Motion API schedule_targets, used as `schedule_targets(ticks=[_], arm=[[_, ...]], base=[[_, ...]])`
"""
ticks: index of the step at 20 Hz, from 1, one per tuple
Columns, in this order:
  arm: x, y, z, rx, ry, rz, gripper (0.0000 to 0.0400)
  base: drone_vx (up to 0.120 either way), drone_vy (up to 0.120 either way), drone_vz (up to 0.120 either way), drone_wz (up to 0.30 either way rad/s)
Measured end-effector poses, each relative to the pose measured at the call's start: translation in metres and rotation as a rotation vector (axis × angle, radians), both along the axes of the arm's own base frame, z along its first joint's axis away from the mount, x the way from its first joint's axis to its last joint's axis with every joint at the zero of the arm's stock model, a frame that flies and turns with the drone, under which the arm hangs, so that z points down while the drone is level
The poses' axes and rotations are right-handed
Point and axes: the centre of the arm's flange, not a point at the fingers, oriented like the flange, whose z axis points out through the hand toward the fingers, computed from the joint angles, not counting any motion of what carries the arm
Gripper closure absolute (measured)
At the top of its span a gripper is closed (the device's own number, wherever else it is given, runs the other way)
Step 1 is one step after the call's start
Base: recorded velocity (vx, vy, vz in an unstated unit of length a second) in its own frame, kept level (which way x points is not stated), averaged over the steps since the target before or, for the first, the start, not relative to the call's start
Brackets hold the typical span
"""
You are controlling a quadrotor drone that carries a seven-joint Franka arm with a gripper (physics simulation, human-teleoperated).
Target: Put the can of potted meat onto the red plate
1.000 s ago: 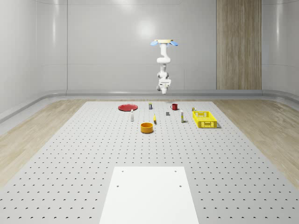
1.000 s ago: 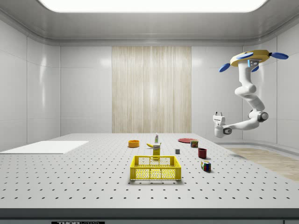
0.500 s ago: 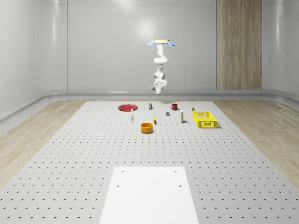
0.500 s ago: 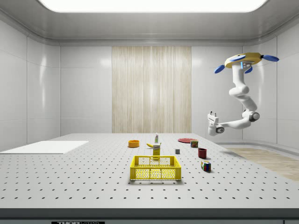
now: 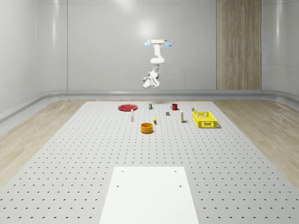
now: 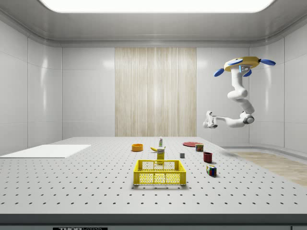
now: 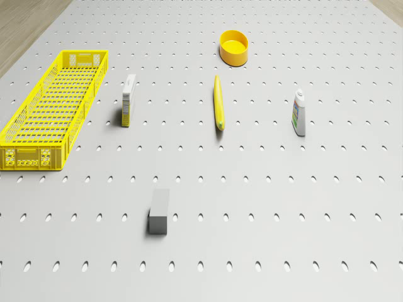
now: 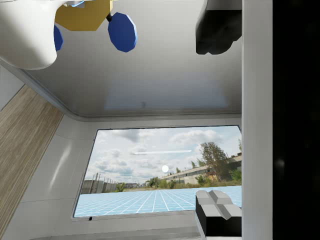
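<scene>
Drone [image 5: 157, 42]: seen hovering high above the far edge of the perforated table [image 5: 93, 158], over the stretch between the red plate [image 5: 127, 108] and the red mug [image 5: 174, 107].
Arm: hung below the drone, bent at the elbow — wrist held roughly level in the side view.
Gripper [image 6: 209, 120]: held well above the table, nothing gripped; in the wrist view two dark fingers [image 8: 218, 30] are seen set well apart, pointed at a wall window.
Potted meat can [image 6: 199, 147]: stood on the table just beside the red plate — not on it.
Yellow basket [image 7: 50, 107]: near the table's side, with a small upright box [image 7: 128, 99] beside it.
Others: banana [image 7: 218, 102], yellow bowl [image 7: 233, 47], bottle [image 7: 299, 112], grey block [image 7: 159, 211].
</scene>
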Motion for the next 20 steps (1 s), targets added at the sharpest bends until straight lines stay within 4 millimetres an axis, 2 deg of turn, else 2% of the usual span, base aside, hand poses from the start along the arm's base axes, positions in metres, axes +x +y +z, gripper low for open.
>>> schedule_targets(ticks=[2, 4, 6, 9, 12, 14, 20], arm=[[0.001, 0.006, -0.033, -0.339, 0.000, -0.012, 0.0000], [0.002, 0.000, -0.067, -0.683, 0.000, -0.025, 0.0000], [0.003, -0.015, -0.093, -0.993, 0.000, -0.037, 0.0000], [0.004, -0.041, -0.117, -1.350, 0.001, -0.049, 0.0000], [0.004, -0.061, -0.127, -1.580, 0.003, -0.055, 0.0000], [0.004, -0.071, -0.130, -1.680, 0.004, -0.056, 0.0000], [0.004, -0.086, -0.133, -1.834, 0.006, -0.057, 0.0000]], base=[[0.040, -0.120, 0.000, 0.000], [0.000, -0.120, -0.060, 0.000], [0.000, -0.120, -0.120, 0.000], [0.000, -0.120, -0.120, 0.000], [0.000, -0.120, -0.120, 0.000], [0.120, -0.120, -0.120, 0.000], [0.120, -0.120, -0.120, 0.000]])
